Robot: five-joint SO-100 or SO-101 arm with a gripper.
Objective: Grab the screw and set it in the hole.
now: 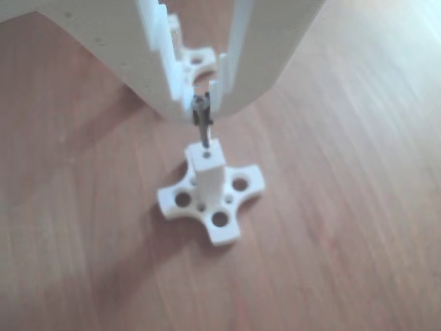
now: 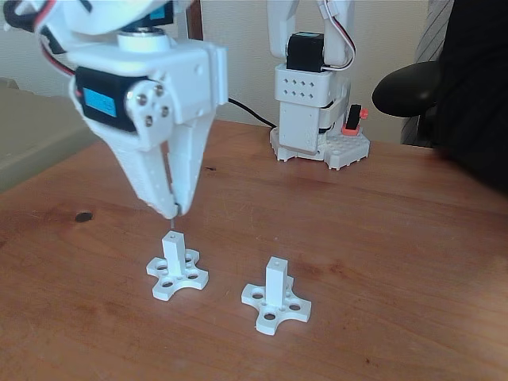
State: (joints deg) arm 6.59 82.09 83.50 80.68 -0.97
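The fingers [image 1: 200, 105] pinch the screw [image 1: 202, 124] by its head end, its tip hanging just above the hole [image 1: 207, 154] in the white post [image 2: 175, 247]. Thin, stiff and probably slippery, it could tilt easily. A second post [image 2: 276, 279] stands beside the first on the tabletop [image 2: 397, 262].

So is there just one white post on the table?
No, the fixed view shows two: one post right under the end effector and another post standing to its right.

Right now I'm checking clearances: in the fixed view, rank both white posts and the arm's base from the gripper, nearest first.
From the gripper:
1. Left post, directly below.
2. Right post, lower right.
3. Arm's base, back right.
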